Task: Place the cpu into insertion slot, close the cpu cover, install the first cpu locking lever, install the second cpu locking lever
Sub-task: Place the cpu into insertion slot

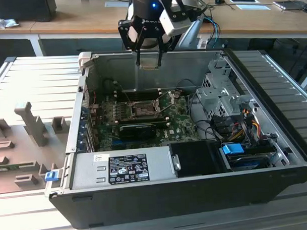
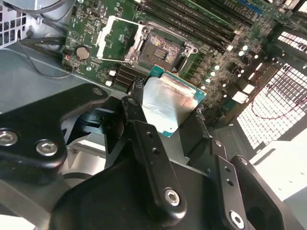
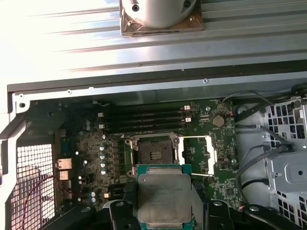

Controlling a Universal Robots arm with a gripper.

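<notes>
Pincer [image 1: 149,64]: clamped on the cpu, with one finger on each of two opposite edges.
Cpu [image 3: 163,199]: between the fingertips, held above the board and well apart from the socket.
Cpu facing: the metal-lidded face is turned toward both wrist cameras, with a green rim showing around it. It is square, so there is no long axis to tell.
Socket [image 3: 153,153]: uncovered, with its pin field bare. In the exterior view it lies at 6 o'clock from the pincer.
Cover [image 3: 211,155]: open, off the socket and just beside it, with the board showing through its window.
Case [image 1: 186,194]: open-sided, lying on the ribbed table [image 1: 36,73]. The pincer hangs at 12 o'clock, near the far wall.
</notes>
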